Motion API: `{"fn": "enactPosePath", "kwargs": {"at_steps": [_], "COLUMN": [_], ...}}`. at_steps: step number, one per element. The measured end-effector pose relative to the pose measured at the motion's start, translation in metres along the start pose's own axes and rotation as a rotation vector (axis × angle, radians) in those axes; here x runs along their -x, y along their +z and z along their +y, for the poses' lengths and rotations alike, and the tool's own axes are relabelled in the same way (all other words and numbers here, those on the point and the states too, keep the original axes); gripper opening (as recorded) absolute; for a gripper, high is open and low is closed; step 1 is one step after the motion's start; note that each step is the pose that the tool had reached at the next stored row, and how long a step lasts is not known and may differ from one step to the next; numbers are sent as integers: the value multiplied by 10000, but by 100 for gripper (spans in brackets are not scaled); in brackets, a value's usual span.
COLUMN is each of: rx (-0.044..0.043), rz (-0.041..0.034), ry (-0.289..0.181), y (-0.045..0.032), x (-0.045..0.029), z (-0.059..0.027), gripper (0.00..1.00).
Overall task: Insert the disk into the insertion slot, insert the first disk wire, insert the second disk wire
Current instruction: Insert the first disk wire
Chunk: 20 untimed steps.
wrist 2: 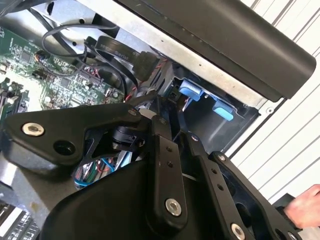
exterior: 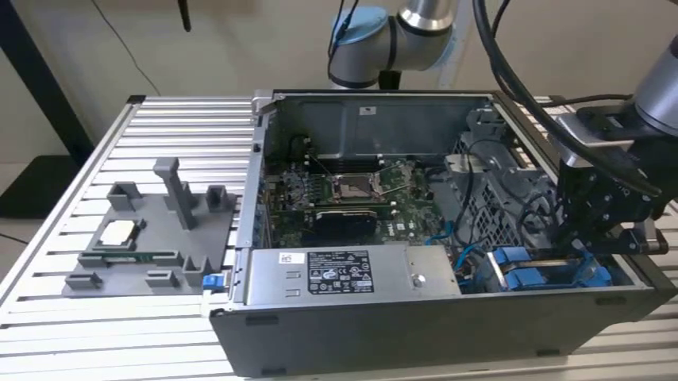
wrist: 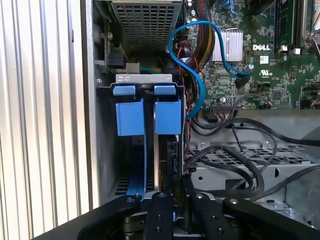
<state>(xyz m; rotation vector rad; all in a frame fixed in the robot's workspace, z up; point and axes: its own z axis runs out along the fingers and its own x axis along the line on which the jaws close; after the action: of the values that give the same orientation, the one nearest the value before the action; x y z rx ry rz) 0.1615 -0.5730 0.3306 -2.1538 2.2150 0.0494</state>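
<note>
The disk stands edge-on in the insertion slot at the case's corner, with the two square tabs of its blue carrier at the far end. My gripper is directly over the disk's near edge, fingers closed on a black wire's plug at the disk's side. In the exterior view the gripper hangs low over the blue carrier at the case's front right. A blue wire loops beside the slot, and its plug lies loose over the motherboard. Black wires cross the metal cage beside the disk.
The open computer case lies on a slatted metal table, with a silver power-supply box along its front. A grey fixture holding small parts sits at the exterior view's left. A person's hand shows beside the case.
</note>
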Motion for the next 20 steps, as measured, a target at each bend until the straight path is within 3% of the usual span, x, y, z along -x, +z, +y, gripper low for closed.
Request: {"fn": "enactPosePath", "kwargs": {"at_steps": [3, 4, 5, 20], "rx": [1, 3, 8, 40], "rz": [-18, -19, -19, -10], "ry": [3, 3, 4, 6], "y": [9, 2, -9, -319], "x": [-1, 0, 0, 19], "z": [0, 0, 0, -4], "gripper": [20, 27, 27, 27]}}
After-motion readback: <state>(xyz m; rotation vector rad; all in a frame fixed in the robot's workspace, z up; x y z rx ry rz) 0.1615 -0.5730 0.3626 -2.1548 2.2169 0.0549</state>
